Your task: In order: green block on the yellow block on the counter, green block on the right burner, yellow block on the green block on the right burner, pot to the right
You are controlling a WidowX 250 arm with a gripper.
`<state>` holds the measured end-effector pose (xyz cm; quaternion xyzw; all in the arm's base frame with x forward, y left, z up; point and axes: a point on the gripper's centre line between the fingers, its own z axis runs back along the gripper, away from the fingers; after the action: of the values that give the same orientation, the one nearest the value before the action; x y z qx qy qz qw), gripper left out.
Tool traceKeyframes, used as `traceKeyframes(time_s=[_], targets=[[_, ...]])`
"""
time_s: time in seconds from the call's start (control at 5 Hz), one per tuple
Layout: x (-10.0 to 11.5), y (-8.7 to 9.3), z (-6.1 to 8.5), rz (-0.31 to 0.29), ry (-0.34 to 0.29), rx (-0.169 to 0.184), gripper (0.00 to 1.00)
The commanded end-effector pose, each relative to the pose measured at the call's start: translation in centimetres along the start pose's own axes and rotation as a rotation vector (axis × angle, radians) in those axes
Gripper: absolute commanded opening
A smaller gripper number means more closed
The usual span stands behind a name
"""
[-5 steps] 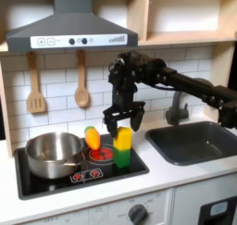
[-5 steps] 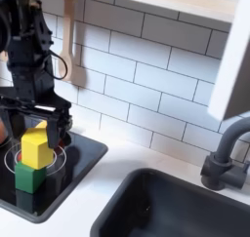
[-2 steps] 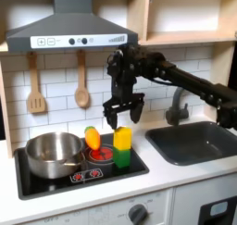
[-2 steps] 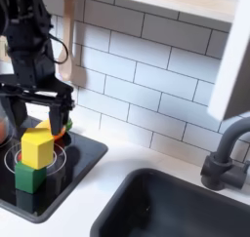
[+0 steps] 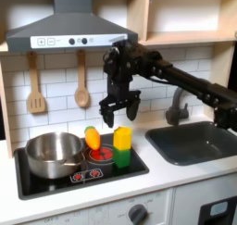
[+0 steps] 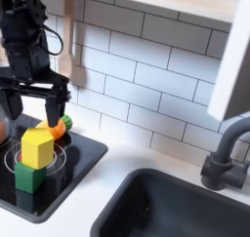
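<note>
- The pot (image 5: 54, 154), shiny steel and wide, sits on the black hob on the side of the right burner (image 5: 102, 156) toward the first exterior view's left, its wall just beside the burner's red rings.
- On that burner stands a stack of 2: the green block (image 5: 122, 157) at the bottom, the yellow block (image 5: 122, 138) resting squarely on top. In the second exterior view the same stack shows as green block (image 6: 29, 176) under yellow block (image 6: 36, 148).
- A rounded orange-and-green toy (image 5: 93, 138) stands at the back of the burner, between the pot and the stack.
- The hand (image 5: 121, 107) hangs above the burner, just behind the stack and close to the yellow block; its fingers are spread wide and hold nothing. The second exterior view confirms this: the hand (image 6: 36, 99) is splayed and empty.
- Judged from this layout, both stacking steps look done and only sliding the pot is left.
- The relation that matters: from the hand, the pot lies lower and toward the first exterior view's left, beyond the toy.
- A slide toward the burner looks crowded, since toy and stack occupy that side.
- The off-white counter (image 5: 176, 178) and the dark sink (image 5: 196, 141) lie on the burner's far side from the pot.
</note>
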<state>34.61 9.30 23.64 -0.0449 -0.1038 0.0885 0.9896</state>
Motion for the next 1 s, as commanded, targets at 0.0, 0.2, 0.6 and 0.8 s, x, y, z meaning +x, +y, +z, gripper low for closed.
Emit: traceKeyframes(time_s=[0.0,0.2,0.6,0.8], targets=[[1.2,1.8,-0.4,0.063,-0.044,0.038,1.0],[1.3,2.9,-1.9,0.098,-0.006,0.052,1.0],[2.6,5.1,-1.5,0.181,-0.018,0.117,1.0],[2.7,5.4,-1.1,0.199,-0.034,0.101,1.0]])
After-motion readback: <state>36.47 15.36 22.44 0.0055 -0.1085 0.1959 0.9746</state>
